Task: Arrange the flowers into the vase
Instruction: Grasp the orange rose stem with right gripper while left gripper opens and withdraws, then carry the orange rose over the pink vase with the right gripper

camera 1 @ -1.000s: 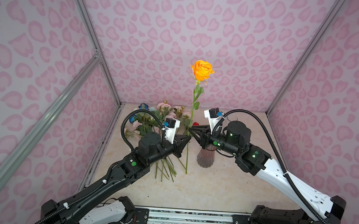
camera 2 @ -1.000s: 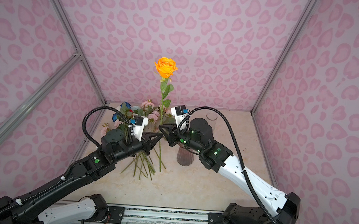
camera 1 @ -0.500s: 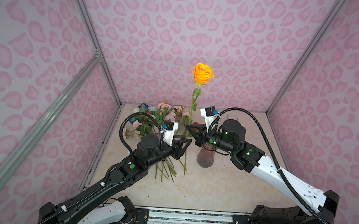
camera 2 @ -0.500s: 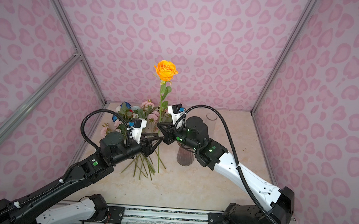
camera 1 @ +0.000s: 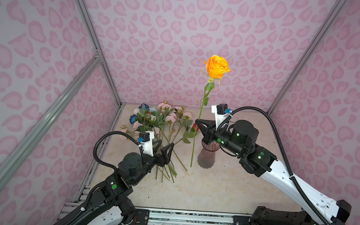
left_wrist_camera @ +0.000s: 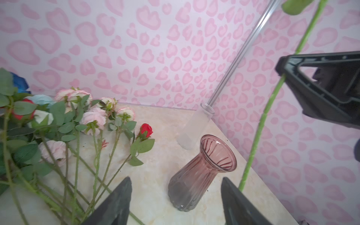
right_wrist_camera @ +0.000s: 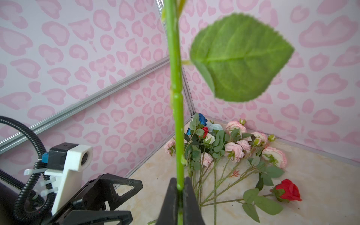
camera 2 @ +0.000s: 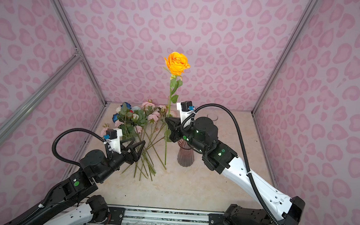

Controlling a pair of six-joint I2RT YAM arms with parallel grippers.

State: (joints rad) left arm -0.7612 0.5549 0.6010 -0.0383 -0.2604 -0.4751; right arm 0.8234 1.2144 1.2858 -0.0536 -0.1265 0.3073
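An orange rose (camera 1: 216,66) (camera 2: 177,63) stands upright in the air, and my right gripper (camera 1: 197,120) (camera 2: 167,118) (right_wrist_camera: 180,180) is shut on its green stem (right_wrist_camera: 176,97) about halfway down. The stem's lower end hangs just left of the ribbed pink glass vase (camera 1: 206,159) (camera 2: 185,157) (left_wrist_camera: 196,185), outside it. My left gripper (camera 1: 166,143) (camera 2: 138,141) (left_wrist_camera: 175,179) is open and holds nothing, high over the stems of the flowers (camera 1: 163,120) (camera 2: 139,118) (left_wrist_camera: 78,124) (right_wrist_camera: 233,148) lying on the table at the back left.
A single red rose (camera 1: 194,127) (left_wrist_camera: 146,129) (right_wrist_camera: 288,190) lies between the pile and the vase. A clear glass cylinder (camera 2: 212,116) (left_wrist_camera: 194,124) stands behind the vase near the back wall. Pink patterned walls close in three sides.
My left gripper has opened, let go of the orange rose's stem and drawn back to the left. My right gripper has shut on the stem and now holds the rose alone.
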